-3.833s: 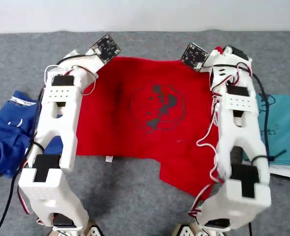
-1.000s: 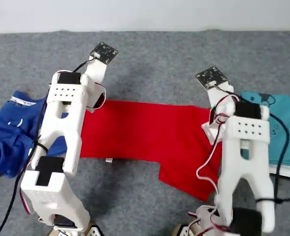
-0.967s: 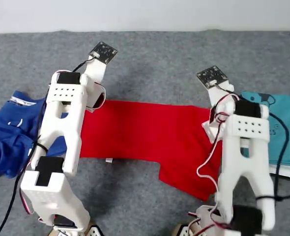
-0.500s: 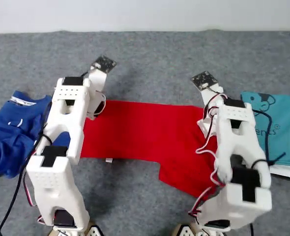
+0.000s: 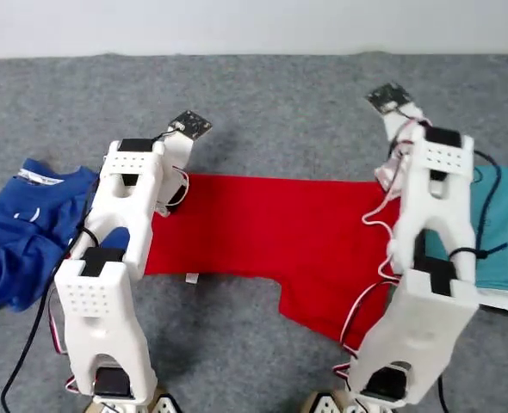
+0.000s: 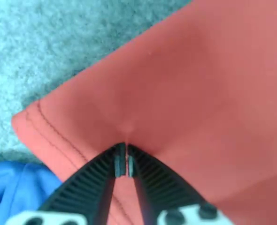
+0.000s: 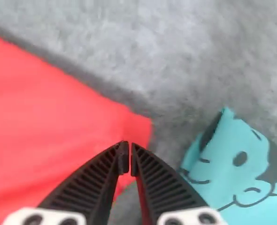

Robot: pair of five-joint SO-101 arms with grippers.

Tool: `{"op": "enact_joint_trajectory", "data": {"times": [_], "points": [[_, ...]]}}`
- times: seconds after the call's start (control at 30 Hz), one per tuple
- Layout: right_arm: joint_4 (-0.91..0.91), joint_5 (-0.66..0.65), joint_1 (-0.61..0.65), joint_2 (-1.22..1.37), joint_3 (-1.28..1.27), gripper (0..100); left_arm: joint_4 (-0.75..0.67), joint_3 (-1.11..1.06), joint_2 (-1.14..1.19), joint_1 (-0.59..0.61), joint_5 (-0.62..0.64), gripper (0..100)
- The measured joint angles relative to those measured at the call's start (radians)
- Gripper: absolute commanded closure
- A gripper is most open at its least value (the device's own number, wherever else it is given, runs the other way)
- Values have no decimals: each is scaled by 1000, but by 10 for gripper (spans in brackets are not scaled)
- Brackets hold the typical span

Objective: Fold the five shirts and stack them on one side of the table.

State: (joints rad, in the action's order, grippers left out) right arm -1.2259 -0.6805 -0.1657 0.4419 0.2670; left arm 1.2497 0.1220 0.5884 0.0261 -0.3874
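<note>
Fuzzy grey carpet [image 5: 280, 103], smooth red shirt [image 5: 263, 228]

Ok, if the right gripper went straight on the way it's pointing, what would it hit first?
Most likely the red shirt, close to its corner beside the teal shirt. The right gripper points right at that cloth, though the gap is hard to judge.

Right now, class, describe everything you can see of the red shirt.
The red shirt is soft cloth, folded into a wide band lying flat on the grey table, one flap sticking out toward the arms. A stitched hem shows at its corner beside the blue shirt, where the left hand pinches it.
</note>
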Motion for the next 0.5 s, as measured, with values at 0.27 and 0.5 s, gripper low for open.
{"op": "enact_joint_trajectory", "data": {"times": [0.27,0.5], "points": [[-324,6,74,0,140,980,87,66,-17,0,-3,985],[-525,130,104,0,144,983,133,71,-149,0,-6,985]]}}
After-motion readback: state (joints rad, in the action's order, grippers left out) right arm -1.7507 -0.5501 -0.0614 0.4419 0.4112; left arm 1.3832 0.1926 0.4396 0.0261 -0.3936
